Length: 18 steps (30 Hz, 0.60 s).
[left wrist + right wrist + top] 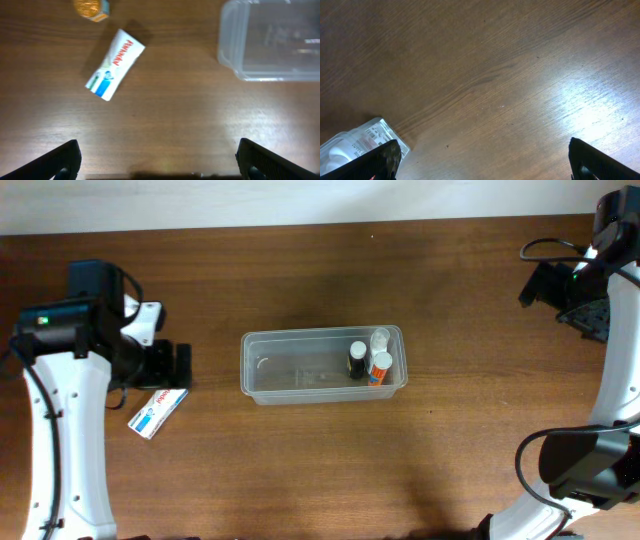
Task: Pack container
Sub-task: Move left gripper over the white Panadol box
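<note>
**Position.** The container (300, 370) sits mid-desk (450, 470), long side across the overhead view and well apart from both arms. Three small bottles (357, 360) stand bunched at its right end. Its left half is bare.

**Jaws.** The left jaws and the right jaws are both spread fully wide and hold nothing. Each pair hangs over bare wood.

**Risks, in my judgement.**
- The white box (115, 64) lies flat and skewed to the line of the left jaws. If you close on it without turning the wrist, you will likely catch a corner, and the box will swivel or skid away.
- The box is low, so a deep approach may scrape the fingers on the desk.
- The container looks light. A knock against its rim during lowering could slide it.
- An item dropped at the right end could topple the upright bottles. Use the bare left half.

**Views compared.**
- The left wrist view shows an orange-topped item (91, 9) beyond the box. The overhead view does not show it, presumably because the left arm (60, 400) hides it.
- The right wrist view catches the right end of the clear container at its lower left.
- Only the overhead view shows all the bottles.
</note>
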Motion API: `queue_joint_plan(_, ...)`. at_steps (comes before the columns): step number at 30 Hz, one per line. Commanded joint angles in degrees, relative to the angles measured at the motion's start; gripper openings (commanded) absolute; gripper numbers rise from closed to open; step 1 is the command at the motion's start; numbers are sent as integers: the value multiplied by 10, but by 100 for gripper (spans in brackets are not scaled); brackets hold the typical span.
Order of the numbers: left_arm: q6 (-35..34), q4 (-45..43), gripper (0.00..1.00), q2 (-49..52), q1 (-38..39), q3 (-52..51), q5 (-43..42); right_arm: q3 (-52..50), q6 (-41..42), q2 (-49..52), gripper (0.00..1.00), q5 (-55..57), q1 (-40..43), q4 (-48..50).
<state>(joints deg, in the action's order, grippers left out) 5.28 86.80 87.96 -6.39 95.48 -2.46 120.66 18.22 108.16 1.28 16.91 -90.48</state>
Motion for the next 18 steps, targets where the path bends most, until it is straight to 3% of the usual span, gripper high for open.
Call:
queue_joint_plan(1, -14, -8, 100, -6, -9, 11, 23, 7, 7, -10, 98, 5, 0, 0)
queue_joint_plan(18, -13, -125, 100, 9, -12, 11, 23, 7, 7, -10, 98, 5, 0, 0)
